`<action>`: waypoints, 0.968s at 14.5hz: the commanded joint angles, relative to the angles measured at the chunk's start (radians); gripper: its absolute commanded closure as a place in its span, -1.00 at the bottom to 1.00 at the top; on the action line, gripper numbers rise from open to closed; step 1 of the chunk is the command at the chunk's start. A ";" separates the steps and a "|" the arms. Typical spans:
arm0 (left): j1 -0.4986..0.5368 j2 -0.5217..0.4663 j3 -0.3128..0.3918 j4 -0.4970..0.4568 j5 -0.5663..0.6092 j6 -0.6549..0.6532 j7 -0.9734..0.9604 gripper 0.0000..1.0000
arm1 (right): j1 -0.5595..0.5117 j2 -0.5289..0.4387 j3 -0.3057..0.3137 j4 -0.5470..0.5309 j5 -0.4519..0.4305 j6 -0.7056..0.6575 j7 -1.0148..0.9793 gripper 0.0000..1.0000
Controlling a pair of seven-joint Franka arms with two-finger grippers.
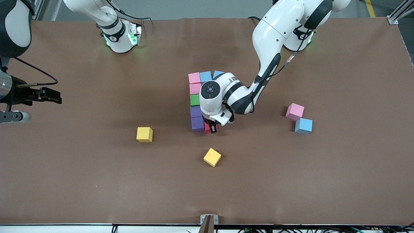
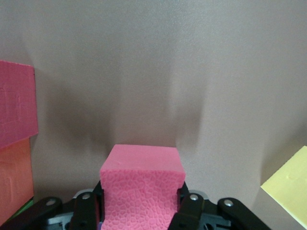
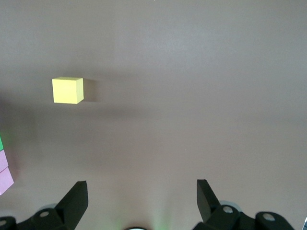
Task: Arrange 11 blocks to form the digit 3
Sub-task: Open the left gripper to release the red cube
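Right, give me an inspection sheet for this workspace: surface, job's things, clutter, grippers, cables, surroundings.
Surface: brown table, bare mat.
Job's things: column of cubes mid-table; loose pink cube touching loose light blue cube toward the left arm's end.
Clutter: two yellow cubes.
Grippers: left gripper shut on a red cube beside the column's near end; right gripper open, waiting at the table's edge.
Cables: black cable by the right arm.
Surroundings: grey floor with a yellow line, metal frame parts.
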 commanded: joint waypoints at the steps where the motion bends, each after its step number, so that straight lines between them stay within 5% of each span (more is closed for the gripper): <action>1: -0.015 0.044 -0.010 -0.002 -0.004 0.033 -0.018 -0.70 | -0.001 -0.012 0.000 0.044 -0.014 -0.002 0.000 -1.00; 2: -0.014 0.032 -0.010 -0.002 -0.006 0.023 -0.018 -1.00 | -0.001 -0.012 0.000 0.059 -0.014 -0.002 0.001 -1.00; 14: 0.043 -0.117 -0.016 -0.045 -0.003 -0.118 0.101 -1.00 | 0.009 -0.032 0.003 0.079 0.000 -0.028 -0.002 -1.00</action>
